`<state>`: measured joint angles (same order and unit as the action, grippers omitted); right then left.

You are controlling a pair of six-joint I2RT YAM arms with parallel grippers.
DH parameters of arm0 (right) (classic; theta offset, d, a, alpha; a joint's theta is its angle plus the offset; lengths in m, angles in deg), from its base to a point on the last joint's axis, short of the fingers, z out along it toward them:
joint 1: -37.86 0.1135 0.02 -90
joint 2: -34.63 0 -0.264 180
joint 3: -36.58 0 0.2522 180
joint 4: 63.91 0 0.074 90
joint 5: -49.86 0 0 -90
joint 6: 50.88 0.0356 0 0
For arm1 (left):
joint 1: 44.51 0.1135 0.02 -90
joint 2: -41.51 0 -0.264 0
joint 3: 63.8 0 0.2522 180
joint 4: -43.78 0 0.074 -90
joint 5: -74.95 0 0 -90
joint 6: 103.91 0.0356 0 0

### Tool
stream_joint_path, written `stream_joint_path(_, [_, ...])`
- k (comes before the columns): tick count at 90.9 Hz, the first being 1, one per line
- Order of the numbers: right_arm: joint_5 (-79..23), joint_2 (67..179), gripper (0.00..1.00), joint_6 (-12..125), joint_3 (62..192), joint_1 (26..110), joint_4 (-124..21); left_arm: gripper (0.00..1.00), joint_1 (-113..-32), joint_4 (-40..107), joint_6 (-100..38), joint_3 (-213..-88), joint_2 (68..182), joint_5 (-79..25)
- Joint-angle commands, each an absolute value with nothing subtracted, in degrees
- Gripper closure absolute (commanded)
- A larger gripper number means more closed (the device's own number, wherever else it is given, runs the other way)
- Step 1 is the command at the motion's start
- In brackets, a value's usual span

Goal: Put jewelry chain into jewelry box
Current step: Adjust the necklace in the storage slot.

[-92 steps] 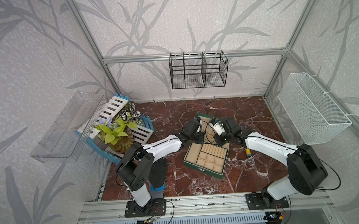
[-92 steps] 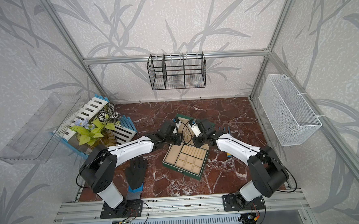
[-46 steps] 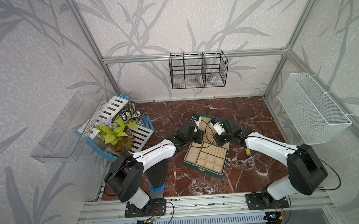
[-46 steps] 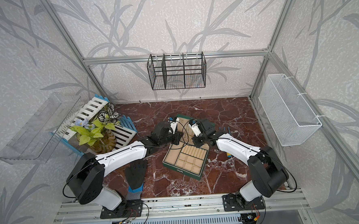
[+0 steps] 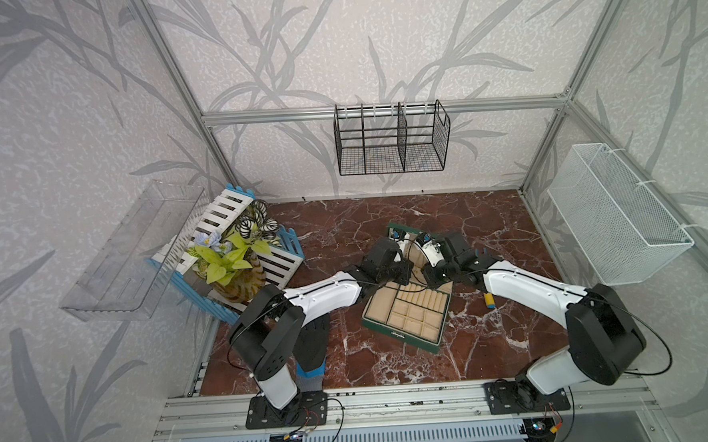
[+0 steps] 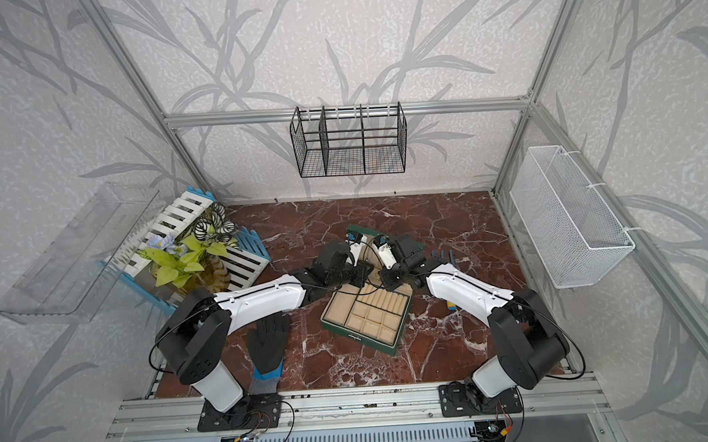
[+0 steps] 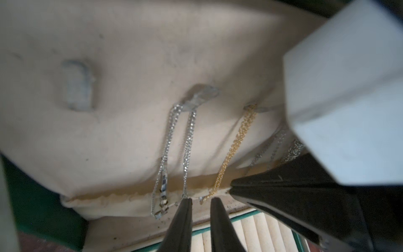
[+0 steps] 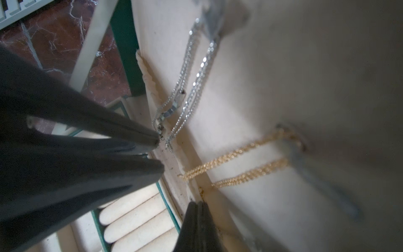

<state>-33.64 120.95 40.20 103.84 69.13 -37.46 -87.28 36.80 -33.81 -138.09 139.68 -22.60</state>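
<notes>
The dark green jewelry box (image 5: pixel 399 337) (image 6: pixel 357 336) lies open mid-table with its lid upright. Inside the beige lid (image 7: pixel 130 65) a gold jewelry chain (image 7: pixel 236 144) (image 8: pixel 231 156) and a silver chain (image 7: pixel 187 139) (image 8: pixel 197 76) hang from hooks. My left gripper (image 7: pixel 200 199) (image 5: pixel 405 269) is open by a narrow gap at the lid's pocket edge, with the gold chain's loose end at its tips. My right gripper (image 8: pixel 199 204) (image 5: pixel 430 278) is shut, its tip at the same pocket edge just below the gold chain. I see nothing held in it.
A blue-and-white crate with a potted plant (image 5: pixel 237 257) stands at the left. A black glove with a blue cuff (image 6: pixel 267 343) lies front left. A small yellow and blue item (image 5: pixel 489 300) sits right of the box. Wire baskets (image 5: pixel 391 139) hang on the walls.
My left gripper has risen a little but stayed at the lid, and its jaws have parted a little. The right arm has not moved.
</notes>
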Motion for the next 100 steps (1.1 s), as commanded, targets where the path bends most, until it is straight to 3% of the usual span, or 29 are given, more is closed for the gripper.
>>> stream_joint_path(1, [-32.42, 121.03, 1.00, 40.86, 103.33, 69.09, -39.27, 0.78, -87.49, 38.44, -32.90, -139.83, 140.44, -20.13])
stream_joint_path(28, [-32.32, 121.02, 1.00, 40.79, 103.08, 69.07, -39.29, 0.79, -87.62, 38.85, -32.26, -141.16, 142.85, -20.87])
stream_joint_path(51, [-32.58, 120.73, 1.00, 40.70, 102.99, 69.10, -39.25, 0.86, -87.68, 39.20, -32.19, -141.72, 144.17, -21.83])
stream_joint_path(71, [-32.75, 120.66, 1.00, 40.80, 102.90, 69.11, -39.30, 1.00, -87.68, 39.78, -32.10, -141.76, 143.64, -22.32])
stream_joint_path(100, [-33.01, 119.80, 1.00, 41.22, 102.29, 69.13, -39.64, 1.00, -87.69, 44.18, -33.58, -139.86, 138.74, -22.56])
